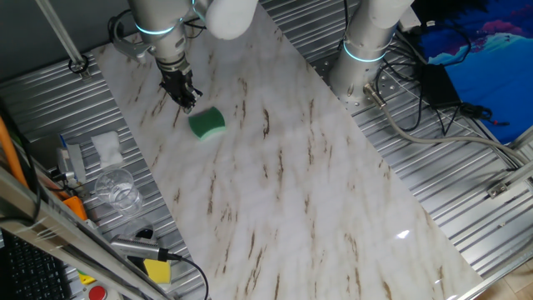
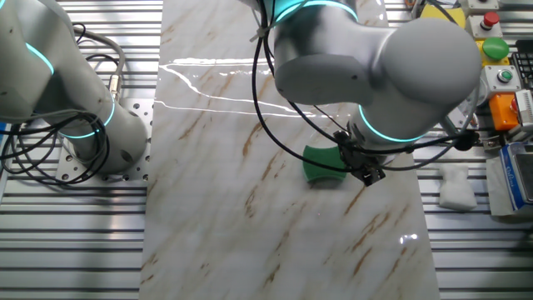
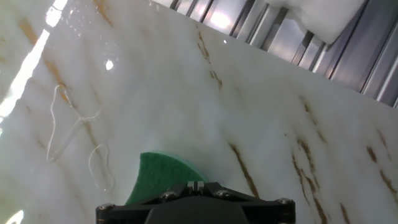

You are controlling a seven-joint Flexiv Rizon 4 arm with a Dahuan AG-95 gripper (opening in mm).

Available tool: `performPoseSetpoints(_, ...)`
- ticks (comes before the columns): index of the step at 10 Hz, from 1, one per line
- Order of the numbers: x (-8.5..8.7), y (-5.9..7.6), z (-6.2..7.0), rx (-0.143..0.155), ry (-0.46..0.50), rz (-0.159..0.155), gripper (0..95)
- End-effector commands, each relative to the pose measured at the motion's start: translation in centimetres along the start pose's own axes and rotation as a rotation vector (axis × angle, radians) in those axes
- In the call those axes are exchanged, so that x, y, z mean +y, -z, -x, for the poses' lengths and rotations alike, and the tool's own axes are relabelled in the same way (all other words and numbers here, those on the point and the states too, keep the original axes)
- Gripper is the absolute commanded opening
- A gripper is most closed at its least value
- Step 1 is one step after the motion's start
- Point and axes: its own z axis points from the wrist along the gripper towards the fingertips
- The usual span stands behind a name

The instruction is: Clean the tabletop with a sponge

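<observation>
The sponge (image 1: 206, 122) lies flat on the tabletop (image 1: 291, 192), in the part of the slab nearest the working arm's base and closer to the long edge that borders the clutter of small things than to the opposite long edge. Its green face is up, with a paler green rim showing along the side.

The gripper (image 1: 186, 100) hangs just beside the sponge, toward the corner of the slab by the arm's base. In one fixed view its dark fingertips sit at the sponge's near corner, very close, though whether they touch it cannot be told. In the other fixed view the gripper (image 2: 360, 167) stands at the sponge's (image 2: 323, 163) side, partly covering one end. In the hand view the sponge (image 3: 163, 178) shows as a green wedge at the bottom, half hidden by the dark gripper body, and only the tips of the fingers show. The pincer stands closed.

A white crumpled tissue (image 1: 107, 147) rests on the ribbed metal surface (image 1: 450, 167), off the slab's edge.
</observation>
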Motion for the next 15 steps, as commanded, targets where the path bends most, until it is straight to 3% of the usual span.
performPoseSetpoints(1,0.05,-0.03,-0.04,-0.005,0.001,-0.001,0.0)
performPoseSetpoints(11,0.05,-0.03,-0.04,0.001,-0.085,-0.018,0.0)
performPoseSetpoints(12,0.14,0.08,-0.04,0.000,-0.099,-0.017,19.0)
performPoseSetpoints(13,0.16,0.10,-0.05,-0.007,-0.124,-0.015,19.0)
performPoseSetpoints(14,0.20,0.14,-0.06,-0.024,-0.161,-0.010,57.0)
performPoseSetpoints(15,0.35,-0.01,0.14,-0.044,-0.218,-0.008,57.0)
